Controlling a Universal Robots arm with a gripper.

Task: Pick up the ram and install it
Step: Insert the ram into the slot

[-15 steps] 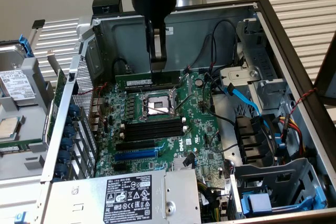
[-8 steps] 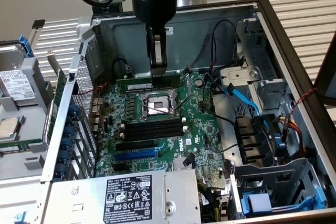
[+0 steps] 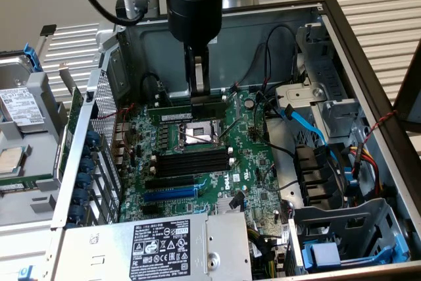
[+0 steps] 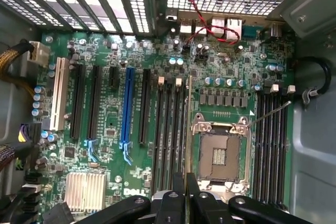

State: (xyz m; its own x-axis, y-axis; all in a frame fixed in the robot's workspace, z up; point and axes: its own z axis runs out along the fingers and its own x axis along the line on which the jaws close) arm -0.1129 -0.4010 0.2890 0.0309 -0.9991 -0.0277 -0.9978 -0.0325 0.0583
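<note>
Green ram point(image 3: 172, 111), pinched mid-length by the tool point(image 3: 198, 99) at centre frame, hangs edge-down to match the black slots point(image 4: 169, 129).

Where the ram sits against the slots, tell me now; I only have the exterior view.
Observer: In the wrist view the ram shows edge-on, a thin line parallel to the black slots, lining up between them and the CPU socket. I cannot tell whether it is seated.
Operator: Report the grip.
Observer: The gripper is shut on the ram, with one finger on each face.
Operator: Check the other bank.
Observer: The slots on the socket's other side are all empty.
</note>
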